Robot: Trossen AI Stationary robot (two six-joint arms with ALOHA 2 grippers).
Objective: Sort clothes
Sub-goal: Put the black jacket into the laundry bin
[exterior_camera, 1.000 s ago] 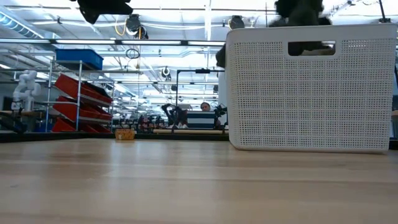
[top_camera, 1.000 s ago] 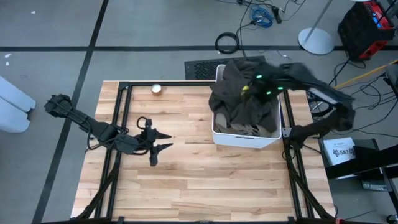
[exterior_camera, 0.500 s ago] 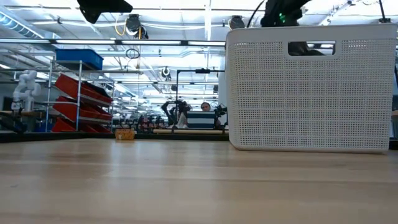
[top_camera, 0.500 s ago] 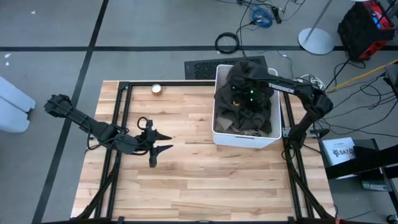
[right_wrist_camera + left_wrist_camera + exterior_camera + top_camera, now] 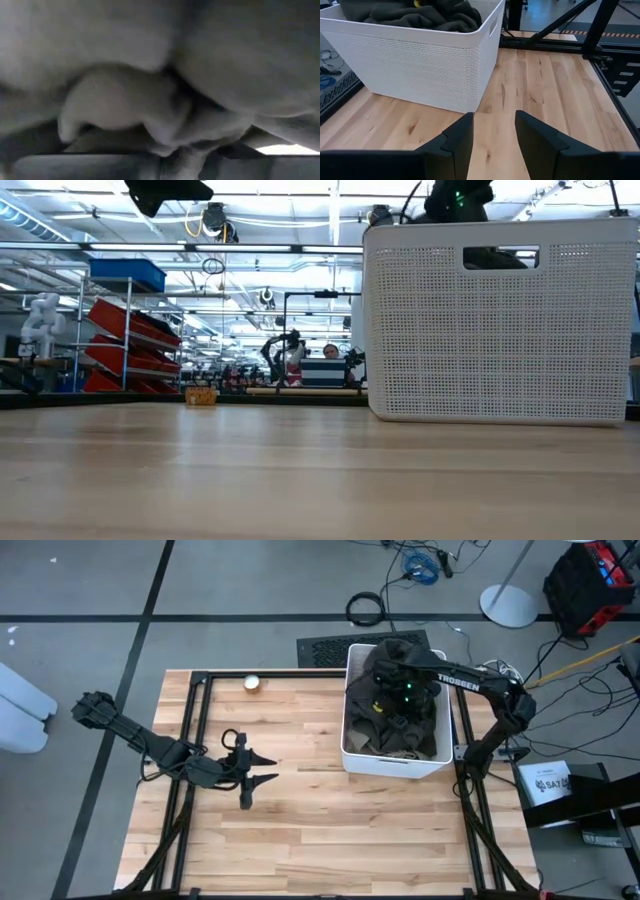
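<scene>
Two arms: right gripper (image 5: pixel 400 698) buried in clothes (image 5: pixel 392 715) heaped in bin (image 5: pixel 350 745), upper right; fingers hidden, can't tell. Left gripper (image 5: pixel 262 767) spread, idle mid-left. Fabric soft, light; pinch a top fold.

I note a light wooden table (image 5: pixel 300 830) with a black metal frame, standing on a grey floor (image 5: pixel 250 580) marked with dark lines. Beyond the far edge I see a coiled black cable (image 5: pixel 366 608), a blue cable bundle (image 5: pixel 421 564), a round white stand base (image 5: pixel 508 606) and a red and black case (image 5: pixel 590 575). In the low view, the hall behind holds shelving with red bins (image 5: pixel 130 345), a blue crate (image 5: pixel 127 274), ceiling strip lights and a person (image 5: pixel 330 352) at a far desk.
</scene>
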